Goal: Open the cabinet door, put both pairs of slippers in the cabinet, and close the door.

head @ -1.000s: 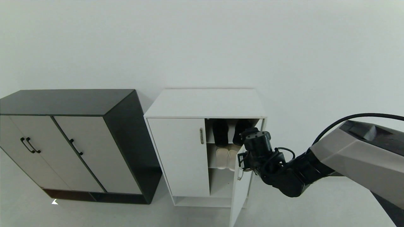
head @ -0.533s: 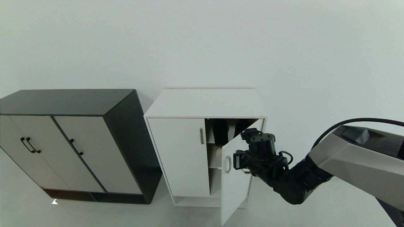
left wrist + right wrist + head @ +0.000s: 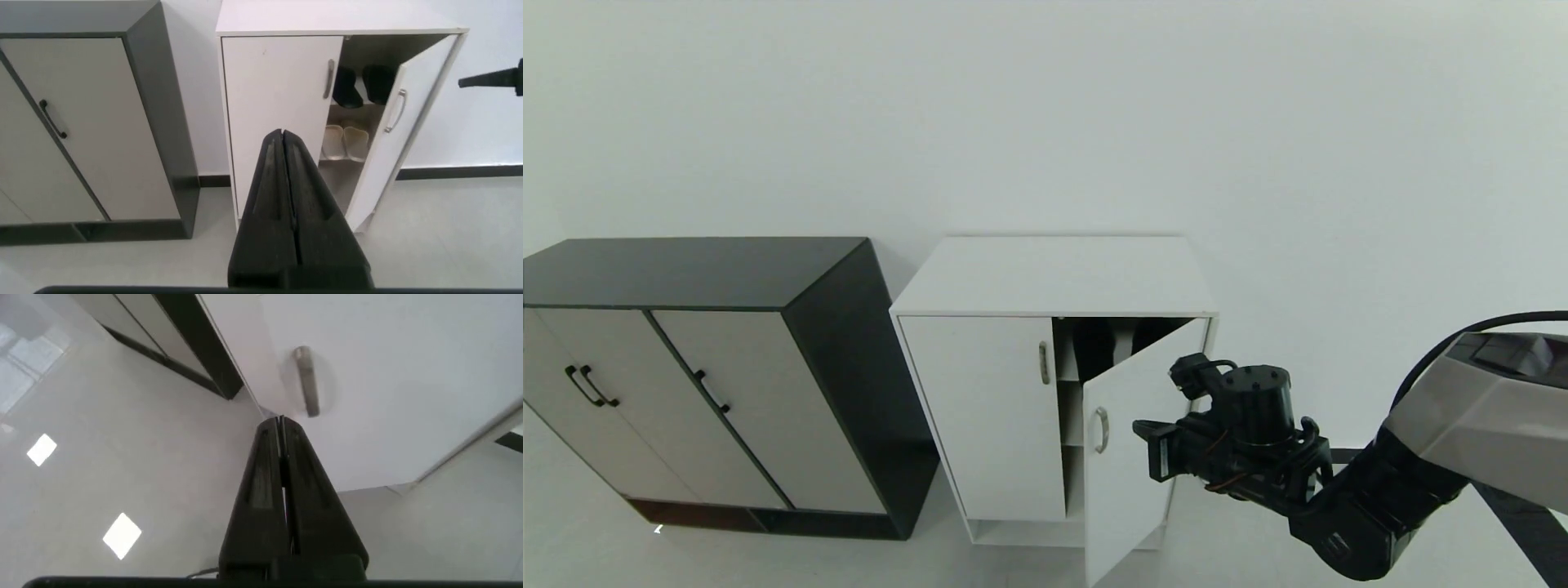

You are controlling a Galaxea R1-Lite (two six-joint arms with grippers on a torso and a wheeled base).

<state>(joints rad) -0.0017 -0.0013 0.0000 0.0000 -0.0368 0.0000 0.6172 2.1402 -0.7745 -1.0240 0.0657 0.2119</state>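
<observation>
We are noting pale floor [image 3: 849, 563] stretching before the white cabinet [image 3: 1054, 273], door [image 3: 1127, 465] hanging ajar, right gripper [image 3: 280, 429] pinched closed alongside.

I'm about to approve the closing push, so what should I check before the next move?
1. Both pairs inside: ok, black slippers shelved above white slippers.
2. Slippers clear of the doorway: ok, apparently.
3. Right door shut: not ok, ajar.
4. Left door shut: ok.
5. Right gripper touching the door's outer face: cannot tell; it is shut, near the handle.
6. Left gripper clear of the swing: ok, shut, held back.
</observation>
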